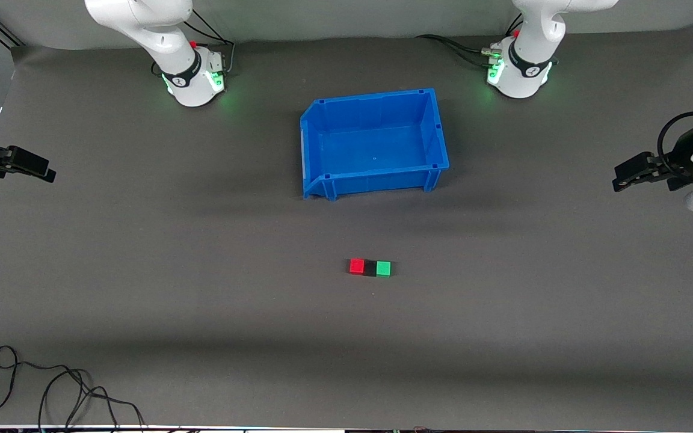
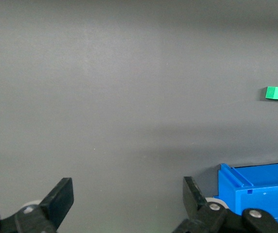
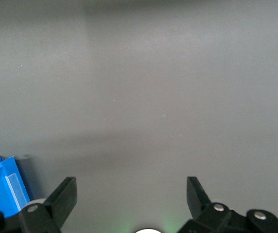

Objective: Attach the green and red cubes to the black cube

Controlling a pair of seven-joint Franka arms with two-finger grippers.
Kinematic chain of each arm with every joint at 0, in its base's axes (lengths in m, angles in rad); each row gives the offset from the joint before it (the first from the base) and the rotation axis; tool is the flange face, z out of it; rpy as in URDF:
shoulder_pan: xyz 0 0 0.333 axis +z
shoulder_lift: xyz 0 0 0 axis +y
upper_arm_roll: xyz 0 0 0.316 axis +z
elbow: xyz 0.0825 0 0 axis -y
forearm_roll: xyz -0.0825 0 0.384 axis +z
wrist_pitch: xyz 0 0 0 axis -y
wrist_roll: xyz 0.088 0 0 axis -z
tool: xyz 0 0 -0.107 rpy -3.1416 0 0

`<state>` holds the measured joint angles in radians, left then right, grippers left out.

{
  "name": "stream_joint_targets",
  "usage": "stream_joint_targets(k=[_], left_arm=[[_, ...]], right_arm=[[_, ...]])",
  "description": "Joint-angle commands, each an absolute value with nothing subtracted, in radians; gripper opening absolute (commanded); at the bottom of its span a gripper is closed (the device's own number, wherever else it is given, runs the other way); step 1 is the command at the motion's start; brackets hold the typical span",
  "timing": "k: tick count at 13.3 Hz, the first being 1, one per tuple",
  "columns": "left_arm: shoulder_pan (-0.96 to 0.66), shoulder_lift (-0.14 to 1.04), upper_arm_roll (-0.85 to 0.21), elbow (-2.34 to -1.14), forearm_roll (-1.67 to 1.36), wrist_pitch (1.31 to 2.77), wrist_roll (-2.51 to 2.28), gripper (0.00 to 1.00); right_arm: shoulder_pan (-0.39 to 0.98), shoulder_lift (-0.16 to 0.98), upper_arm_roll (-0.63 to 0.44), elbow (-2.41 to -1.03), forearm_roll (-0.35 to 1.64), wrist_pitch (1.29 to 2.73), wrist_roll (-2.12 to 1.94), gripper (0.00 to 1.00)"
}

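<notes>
While both arms stand withdrawn at the two ends of the table, the three cubes lie joined in one short row on the grey mat. With the blue bin (image 1: 375,143) taken as landmark, the row sits nearer the front camera than the bin, well apart from it and roughly in line with its middle. The black cube (image 1: 370,268) is in the centre of the row. The red cube (image 1: 357,266) touches it on the side toward the right arm's end of the table; the green cube (image 1: 384,267) touches it on the side toward the left arm's end. No gap shows at either joint in the front view.

The left gripper (image 2: 128,203) hangs over bare mat well away from the bin at the left arm's end, fingers spread wide and holding nothing. Its wrist view catches the green cube and a corner of the bin. The right gripper (image 3: 131,198) hangs over bare mat at the right arm's end, likewise spread and carrying nothing. Both arms are waiting.

Assessment: the attachment looks complete, as both coloured cubes sit flush against the black one. Whether the joints actually hold cannot be confirmed. Nothing appears left to do, and the bin holds nothing.
</notes>
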<state>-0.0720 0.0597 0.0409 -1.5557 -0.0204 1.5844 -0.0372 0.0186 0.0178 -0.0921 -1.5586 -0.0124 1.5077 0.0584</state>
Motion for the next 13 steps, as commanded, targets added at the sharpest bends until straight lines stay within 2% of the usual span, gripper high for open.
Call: stream_joint_targets(k=[1,13], left_arm=[[-0.103,0.052,0.057,-1.548,0.031,1.566,-0.026,1.00],[-0.101,0.058,0.057,-1.540,0.022,1.528,-0.028,1.00]], right_arm=[[-0.002,-0.012,-0.074,-1.589,-0.034,1.545,0.051,1.00],[-0.009,-0.011,-0.074,-1.594,0.054,1.554,0.066,1.00]])
